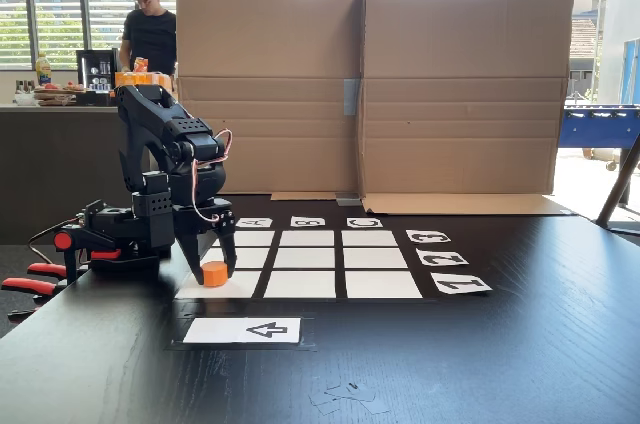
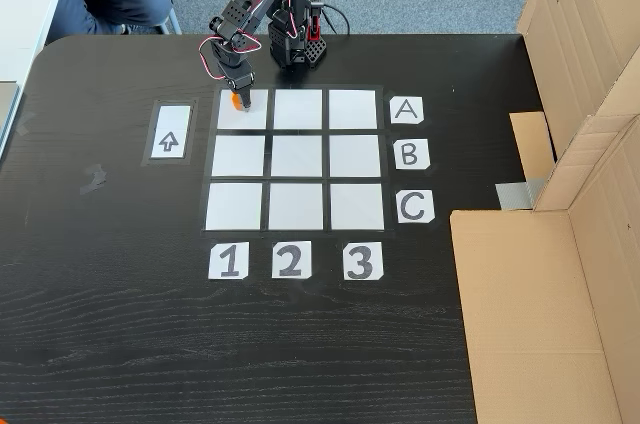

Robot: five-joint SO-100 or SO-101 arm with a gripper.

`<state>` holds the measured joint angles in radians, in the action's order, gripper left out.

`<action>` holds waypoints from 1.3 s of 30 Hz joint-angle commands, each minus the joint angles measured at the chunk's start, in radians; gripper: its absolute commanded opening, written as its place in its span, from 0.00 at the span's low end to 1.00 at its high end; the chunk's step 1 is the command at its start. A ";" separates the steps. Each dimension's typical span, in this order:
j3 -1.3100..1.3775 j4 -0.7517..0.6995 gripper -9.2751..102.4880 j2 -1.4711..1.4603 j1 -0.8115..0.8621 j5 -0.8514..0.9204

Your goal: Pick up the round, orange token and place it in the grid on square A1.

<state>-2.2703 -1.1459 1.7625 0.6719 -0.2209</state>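
Dark wooden desk (image 1: 520, 344) carries the white paper three-by-three grid (image 2: 297, 152). On its corner cell, square A1 (image 2: 250, 116), stands the small bright-orange cylindrical token (image 1: 215, 274), flat-topped and upright. The black robot hand (image 1: 213, 266) points down over it, fingers slightly parted, straddling the token; whether they press it cannot be told.
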 commanded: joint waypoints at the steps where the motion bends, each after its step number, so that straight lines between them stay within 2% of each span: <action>1: 0.002 0.009 0.20 -0.003 0.012 0.005; 10: 0.000 0.014 0.22 -0.003 0.018 0.005; 19: -0.003 0.006 0.33 -0.003 0.026 0.020; 28: 0.017 0.015 0.36 0.003 0.049 0.025; 39: 0.204 -0.002 0.39 0.017 0.114 0.023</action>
<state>-2.1430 -1.1413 1.7579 0.7624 -0.1994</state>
